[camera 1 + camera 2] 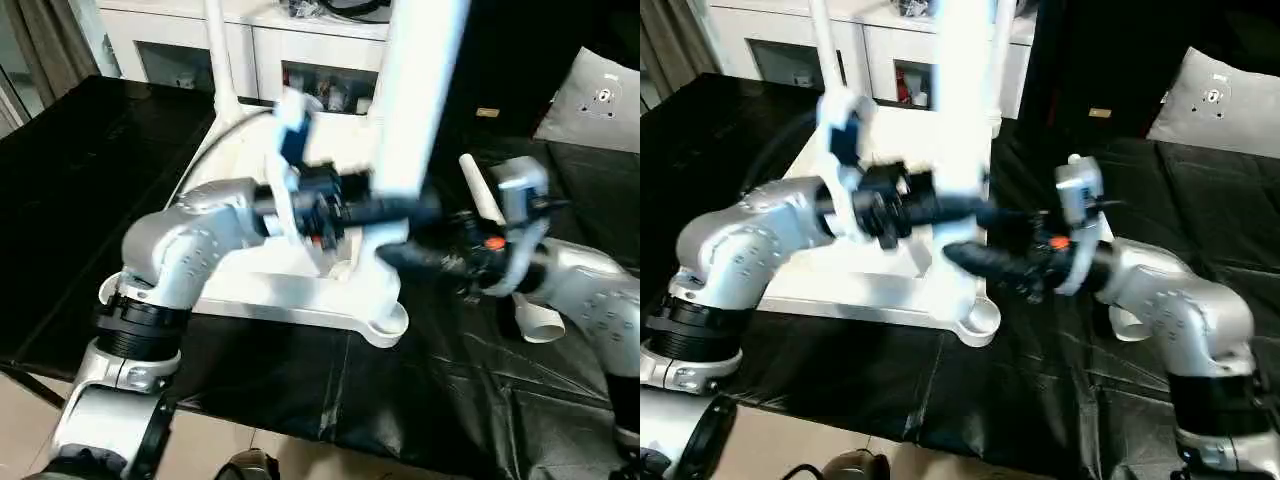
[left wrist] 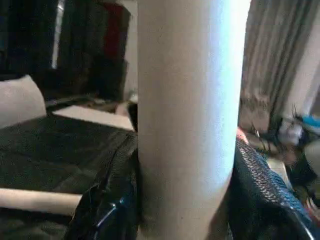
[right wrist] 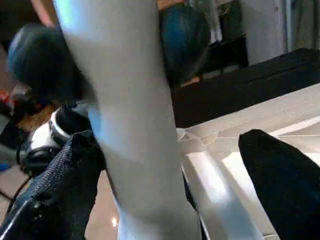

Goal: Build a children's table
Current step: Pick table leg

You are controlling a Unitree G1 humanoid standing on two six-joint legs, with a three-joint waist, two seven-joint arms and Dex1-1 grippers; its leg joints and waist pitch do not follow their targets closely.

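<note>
The children's table (image 1: 300,290) lies upside down on the black-covered table (image 1: 80,200), its square white top flat on the cover and its corner sockets turned upward. Two white tube legs stand in the far corner sockets, rising out of the top of the head views. A third leg (image 1: 415,90) stands upright near the middle of the scene, over the near right part of the top. The left pincer (image 1: 385,208) grips this leg across its width; in the left wrist view the tube (image 2: 187,115) sits tight between the two black fingers (image 2: 107,205). The right pincer (image 1: 975,258) stands wide open, one finger (image 3: 60,185) just beside the same leg and the other well apart from it, so it holds nothing.

The near right corner socket (image 1: 385,325) is covered by the gripped leg. Whether the gripped leg is already seated in a socket cannot be told, because the arms cover its foot. Another loose leg (image 1: 505,250) lies on the black cover to the right of the top, partly behind the right forearm.

As a judgement, the build is somewhere near its middle: two legs look fitted, a third is being handled, and at least the loose leg remains. Turning the finished table onto its legs is also left to do.
</note>
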